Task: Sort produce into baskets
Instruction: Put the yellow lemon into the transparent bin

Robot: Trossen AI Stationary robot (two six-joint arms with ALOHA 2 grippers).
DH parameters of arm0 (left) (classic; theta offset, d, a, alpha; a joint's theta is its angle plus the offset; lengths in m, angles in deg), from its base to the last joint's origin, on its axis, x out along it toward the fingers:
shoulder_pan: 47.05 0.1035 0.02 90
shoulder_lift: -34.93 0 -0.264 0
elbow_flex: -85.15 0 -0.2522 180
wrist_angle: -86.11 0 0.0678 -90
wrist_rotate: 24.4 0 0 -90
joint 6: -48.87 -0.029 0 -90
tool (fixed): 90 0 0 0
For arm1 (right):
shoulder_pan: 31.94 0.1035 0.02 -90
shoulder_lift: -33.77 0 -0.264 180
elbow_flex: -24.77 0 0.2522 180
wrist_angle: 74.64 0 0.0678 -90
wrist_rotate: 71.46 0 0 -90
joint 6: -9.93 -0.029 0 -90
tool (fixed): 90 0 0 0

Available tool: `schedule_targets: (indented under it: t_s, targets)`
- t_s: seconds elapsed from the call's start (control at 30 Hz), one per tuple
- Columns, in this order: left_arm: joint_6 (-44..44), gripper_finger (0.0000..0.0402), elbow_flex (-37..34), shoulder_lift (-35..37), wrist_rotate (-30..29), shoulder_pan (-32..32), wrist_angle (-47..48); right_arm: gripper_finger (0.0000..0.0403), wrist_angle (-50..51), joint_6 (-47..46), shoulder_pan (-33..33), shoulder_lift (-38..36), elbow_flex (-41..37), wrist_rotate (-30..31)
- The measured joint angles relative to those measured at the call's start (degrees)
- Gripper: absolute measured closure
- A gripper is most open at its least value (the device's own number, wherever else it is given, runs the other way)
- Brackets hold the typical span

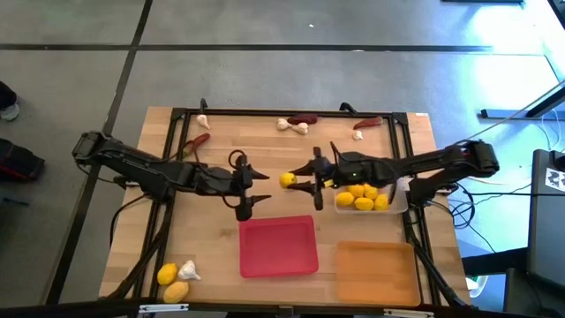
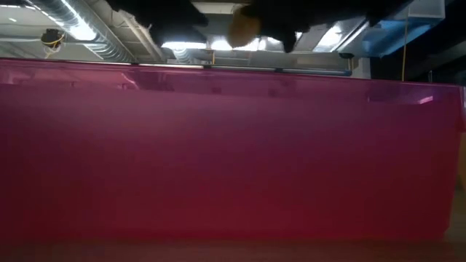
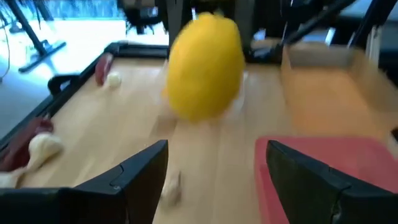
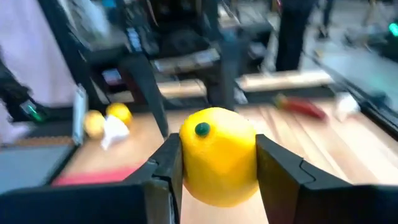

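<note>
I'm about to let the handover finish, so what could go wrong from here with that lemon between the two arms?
1. The right hand grips the lemon only by its sides, above bare table; if it slips, it may roll away.
2. The left hand hangs open close by; either arm moving could clip the other.
3. The clear tray already holds several lemons, so a careless drop may bounce out.
</note>
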Motion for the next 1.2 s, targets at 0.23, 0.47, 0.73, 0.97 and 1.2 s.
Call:
schedule_targets:
  t_s: [0.23, 0.47, 0.73, 0.97, 1.2]
  targets:
    - [4.01, 0.0133, -0.05, 0.10, -0.31, 0.00, 8.77, 0.0264, 27.31, -4.47, 0.02, -11.85, 0.02, 7.80]
    - [4.72, 0.0133, -0.13, 0.10, -0.37, 0.03, 7.57, 0.0263, 54.91, -19.66, 0.04, -21.16, 0.00, 9.64]
    - [4.52, 0.0133, -0.17, 0.10, -0.55, 1.05, 7.52, 0.0262, 67.75, -29.44, 0.02, -20.62, -4.55, 14.04]
    - [4.54, 0.0133, -0.20, 0.10, -0.57, 0.98, 7.50, 0.0262, 56.75, -28.24, 0.02, -16.04, -10.82, 14.52]
    - [4.56, 0.0133, -0.20, 0.10, -0.55, 1.01, 7.50, 0.0262, 57.39, -28.61, 0.04, -10.16, -11.89, 11.89]
